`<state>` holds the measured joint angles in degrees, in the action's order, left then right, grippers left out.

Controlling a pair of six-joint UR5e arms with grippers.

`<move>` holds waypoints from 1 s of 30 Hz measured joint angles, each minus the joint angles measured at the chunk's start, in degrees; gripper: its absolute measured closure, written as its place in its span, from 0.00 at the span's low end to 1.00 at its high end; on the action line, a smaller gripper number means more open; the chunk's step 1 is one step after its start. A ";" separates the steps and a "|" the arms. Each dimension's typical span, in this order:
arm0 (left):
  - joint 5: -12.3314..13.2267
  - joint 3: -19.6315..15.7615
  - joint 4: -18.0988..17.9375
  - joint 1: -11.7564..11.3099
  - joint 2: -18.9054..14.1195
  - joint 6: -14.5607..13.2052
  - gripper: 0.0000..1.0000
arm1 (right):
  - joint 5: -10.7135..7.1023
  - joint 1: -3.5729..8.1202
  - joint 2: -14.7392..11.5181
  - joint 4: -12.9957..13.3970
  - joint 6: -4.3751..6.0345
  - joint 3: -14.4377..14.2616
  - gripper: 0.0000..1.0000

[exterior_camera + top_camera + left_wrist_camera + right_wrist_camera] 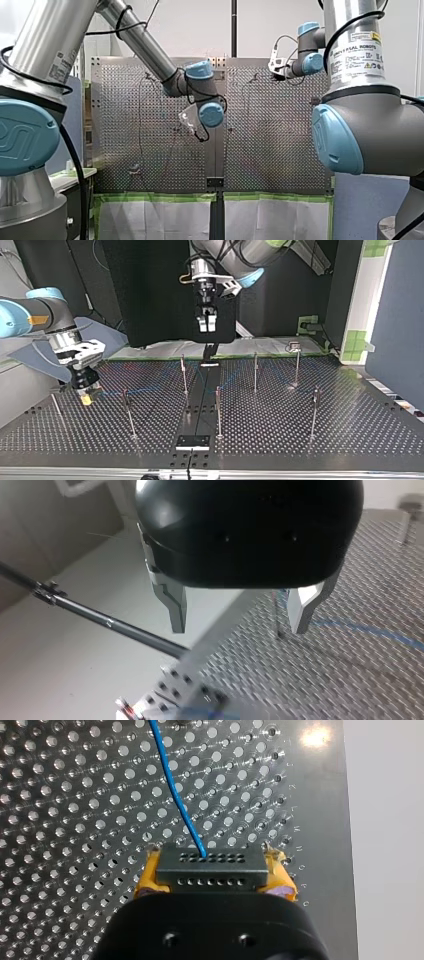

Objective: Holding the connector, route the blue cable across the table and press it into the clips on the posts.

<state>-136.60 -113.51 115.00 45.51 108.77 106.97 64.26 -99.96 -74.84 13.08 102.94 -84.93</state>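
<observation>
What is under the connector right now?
Around the connector, clamped in my right gripper, only perforated table shows, with the blue cable running from it. Whatever lies straight beneath is covered by the connector.

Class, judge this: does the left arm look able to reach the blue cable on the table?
Probably yes. My left gripper hangs open above the table, the blue cable lies uncovered ahead of it, and only thin posts stand nearby. My right gripper, shut on the connector, is off to the side.
</observation>
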 joint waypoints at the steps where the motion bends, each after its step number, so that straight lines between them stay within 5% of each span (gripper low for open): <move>1: 0.00 -0.55 -0.55 -0.11 0.47 -0.02 0.00 | 0.00 0.01 0.01 0.00 0.00 0.00 1.00; 13: 0.00 -7.67 -7.40 0.44 1.71 0.03 0.00 | 0.00 -0.01 0.00 -0.06 0.00 -0.01 1.00; 30: 0.01 -17.43 -8.21 -2.40 1.75 0.01 0.00 | -0.01 0.22 0.03 0.06 0.19 0.03 1.00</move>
<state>-136.59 -130.94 106.79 43.11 110.52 106.98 64.25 -99.74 -74.81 13.13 103.13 -84.90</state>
